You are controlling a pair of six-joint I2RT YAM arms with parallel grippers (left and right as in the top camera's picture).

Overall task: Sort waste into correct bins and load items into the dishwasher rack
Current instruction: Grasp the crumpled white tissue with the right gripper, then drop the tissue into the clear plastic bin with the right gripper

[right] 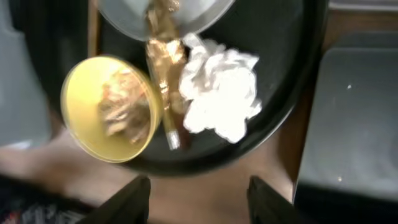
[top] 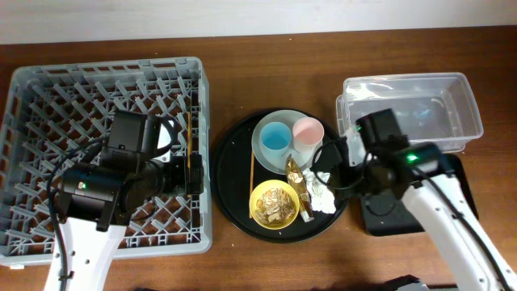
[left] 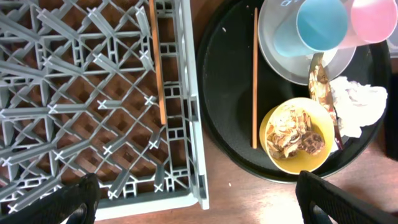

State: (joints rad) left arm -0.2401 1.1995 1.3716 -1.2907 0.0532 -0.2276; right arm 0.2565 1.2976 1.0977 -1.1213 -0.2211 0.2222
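The grey dishwasher rack [top: 48, 89] fills the left; one chopstick [left: 158, 62] lies in it by its right wall. On the round black tray [top: 234, 174] lie a second chopstick [left: 254, 74], a pale plate [top: 262, 149] bearing a blue cup [top: 275, 137] and a pink cup [top: 308, 132], a yellow bowl [top: 260, 212] of food scraps [right: 121, 106], a gold foil wrapper [right: 163, 62] and a white napkin [right: 221, 90]. My left gripper [left: 199, 208] is open and empty over the rack's right edge. My right gripper [right: 199, 202] is open and empty, just right of the napkin.
The clear tub [top: 464, 97] stands at the back right. The shallow black rectangular tray [right: 354, 112] lies in front of it, partly under my right arm. Bare wooden table runs along the front edge.
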